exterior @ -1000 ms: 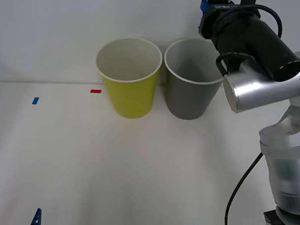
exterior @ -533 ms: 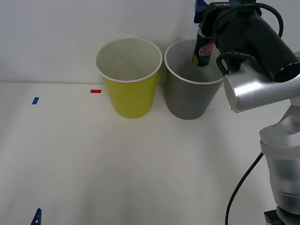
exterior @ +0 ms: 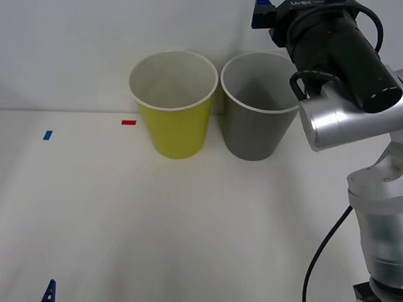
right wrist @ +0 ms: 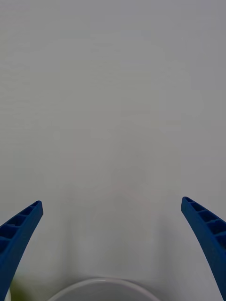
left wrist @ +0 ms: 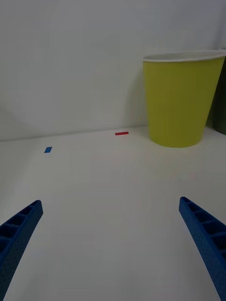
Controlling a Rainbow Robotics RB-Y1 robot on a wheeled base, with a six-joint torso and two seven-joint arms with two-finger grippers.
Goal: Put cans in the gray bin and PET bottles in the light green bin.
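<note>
**Hovering above the gray bin's back edge, right fingers spread wide**

Looking from the front, the right gripper (exterior: 262, 8) sits high above the back rim of the round tapered dark gray plastic bin (exterior: 255, 130), a blue fingertip peeking out beside the black wrist housing. That bin stands just beside the round tapered yellow-green plastic bin (exterior: 176, 127); their white rims nearly touch, both close to the back wall. What can be seen of the gray bin's pale inside shows no can, though its floor is hidden. In front of both bins the white table (exterior: 185, 230) lies wide and bare, marked by a small red tape strip (exterior: 128, 122) left of the green bin and a blue tape strip (exterior: 48, 135) farther left.

From the right wrist, the blue ribbed fingers (right wrist: 19, 235) stand far apart, nothing between them, with a white rim arc of a bin below and plain wall ahead.

From the left wrist, the left gripper (left wrist: 113, 249) is well above the table, its fingers (left wrist: 202, 235) also spread wide and holding nothing, well apart from the green bin, with open surface all the way to it.
</note>
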